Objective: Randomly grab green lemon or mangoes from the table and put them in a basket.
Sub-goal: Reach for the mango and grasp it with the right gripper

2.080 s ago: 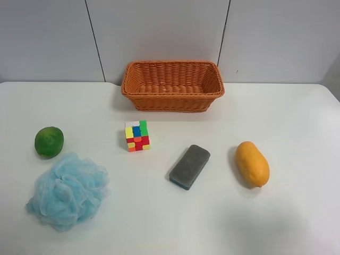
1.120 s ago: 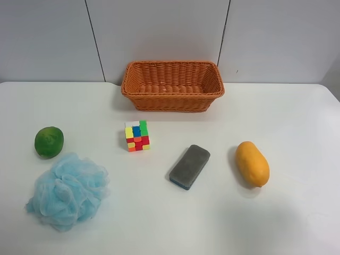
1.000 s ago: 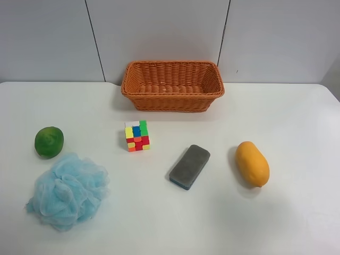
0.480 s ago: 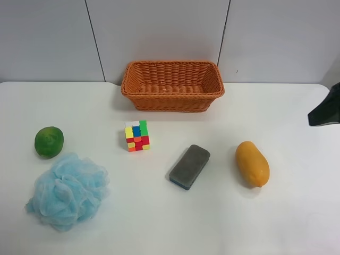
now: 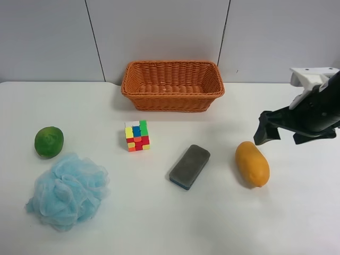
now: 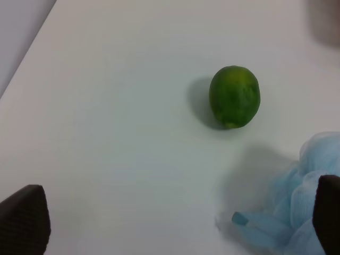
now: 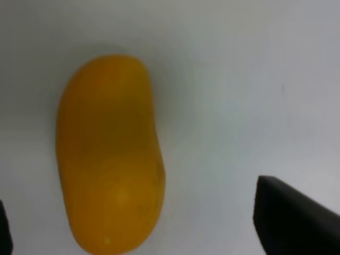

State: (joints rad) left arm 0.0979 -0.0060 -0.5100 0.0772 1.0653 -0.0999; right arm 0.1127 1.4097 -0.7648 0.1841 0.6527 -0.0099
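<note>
Right gripper (image 7: 146,226): spread wide and carrying nothing, one dark fingertip at each side of the right wrist view, hanging over the mango (image 7: 109,154) with no contact visible. That view is soft, so how high the gripper sits above the fruit cannot be told. Left gripper (image 6: 175,218): likewise spread and carrying nothing, well back from the green lemon (image 6: 235,96), with the blue bath pouf (image 6: 313,207) near one fingertip. Mango: lying flat on the white surface (image 5: 159,223), just beside the right arm's tip in the high view, well apart from the basket (image 5: 170,101). Green lemon: on the surface at the far side from the mango, just beside the pouf. Basket: at the back of the surface, apparently holding no fruit. Other items, not wanted: grey sponge (image 5: 189,167) and coloured puzzle cube (image 5: 137,136), between the two fruits. Step in hand, as judged: approach to the first pick, the mango. Nothing is grasped or delivered, so the task looks barely begun. Next move calls for centring the jaws across the mango's narrow width, lowering until they bracket it, then closing firmly, since the smooth skin may slip or roll.
</note>
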